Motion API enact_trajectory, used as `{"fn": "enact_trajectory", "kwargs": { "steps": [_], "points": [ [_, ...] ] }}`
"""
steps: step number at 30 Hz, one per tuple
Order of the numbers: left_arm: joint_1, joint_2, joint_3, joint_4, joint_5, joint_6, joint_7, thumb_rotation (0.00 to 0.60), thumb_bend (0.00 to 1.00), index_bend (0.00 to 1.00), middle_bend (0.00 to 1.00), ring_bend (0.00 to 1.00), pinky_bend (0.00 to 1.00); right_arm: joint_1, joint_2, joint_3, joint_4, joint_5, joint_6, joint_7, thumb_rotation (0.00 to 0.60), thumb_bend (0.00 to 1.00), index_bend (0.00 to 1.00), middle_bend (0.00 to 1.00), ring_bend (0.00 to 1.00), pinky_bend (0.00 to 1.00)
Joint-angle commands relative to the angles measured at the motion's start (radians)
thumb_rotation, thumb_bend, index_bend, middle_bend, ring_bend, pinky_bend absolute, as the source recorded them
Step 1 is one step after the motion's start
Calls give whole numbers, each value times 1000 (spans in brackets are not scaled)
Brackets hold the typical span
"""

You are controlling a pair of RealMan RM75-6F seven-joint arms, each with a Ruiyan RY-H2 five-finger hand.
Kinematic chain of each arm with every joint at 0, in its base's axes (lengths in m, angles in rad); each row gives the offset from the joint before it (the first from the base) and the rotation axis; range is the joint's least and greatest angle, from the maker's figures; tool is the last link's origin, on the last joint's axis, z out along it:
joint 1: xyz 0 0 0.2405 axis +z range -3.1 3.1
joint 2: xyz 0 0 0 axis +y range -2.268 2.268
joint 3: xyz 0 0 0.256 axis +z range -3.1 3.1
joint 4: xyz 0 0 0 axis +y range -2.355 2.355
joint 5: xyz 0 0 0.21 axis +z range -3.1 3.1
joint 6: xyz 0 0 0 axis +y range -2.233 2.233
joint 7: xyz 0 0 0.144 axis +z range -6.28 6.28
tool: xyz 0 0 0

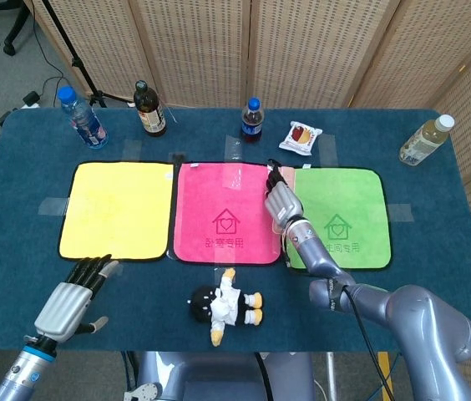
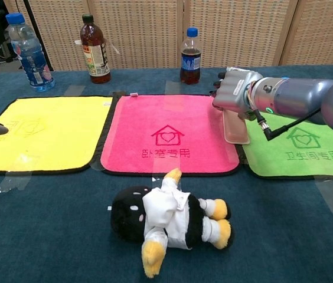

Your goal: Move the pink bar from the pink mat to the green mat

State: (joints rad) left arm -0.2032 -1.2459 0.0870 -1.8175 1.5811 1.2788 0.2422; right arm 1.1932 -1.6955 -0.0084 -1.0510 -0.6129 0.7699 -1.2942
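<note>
Pink bar point(image 2: 235, 127) in your right hand point(image 2: 232, 89), gripped from above, lying level over seam where pink mat point(image 2: 166, 132) meets green mat point(image 2: 299, 144). Your left hand point(image 1: 70, 294) holds nothing, fingers slightly apart, near front of yellow mat point(image 1: 119, 209). Plush penguin point(image 2: 166, 218) lies in front of pink mat.

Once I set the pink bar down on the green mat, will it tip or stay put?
Probably stiff: the pink bar lies level under the right robot hand without sagging. It looks flat and thin, so set on end it would likely tip; laid flat it should rest. The green mat looks like soft cloth, so sliding seems unlikely.
</note>
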Motion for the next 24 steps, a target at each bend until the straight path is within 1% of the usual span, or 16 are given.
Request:
{"fn": "enact_trajectory", "kwargs": {
  "steps": [1, 11, 24],
  "points": [
    [0, 0, 0, 0, 0, 1, 1, 600, 177, 35, 0, 0, 22, -6, 7, -8, 0, 22, 12, -13, 600, 569, 237, 125, 0, 9],
    [-1, 0, 1, -2, 1, 1, -1, 600, 177, 35, 0, 0, 21, -26, 36, -28, -4, 79, 35, -37, 600, 569, 237, 125, 0, 9],
    [0, 5, 0, -7, 4, 8, -8, 600, 177, 35, 0, 0, 21, -68, 82, -68, -62, 136, 61, -51, 600, 569, 237, 125, 0, 9]
  ]
}}
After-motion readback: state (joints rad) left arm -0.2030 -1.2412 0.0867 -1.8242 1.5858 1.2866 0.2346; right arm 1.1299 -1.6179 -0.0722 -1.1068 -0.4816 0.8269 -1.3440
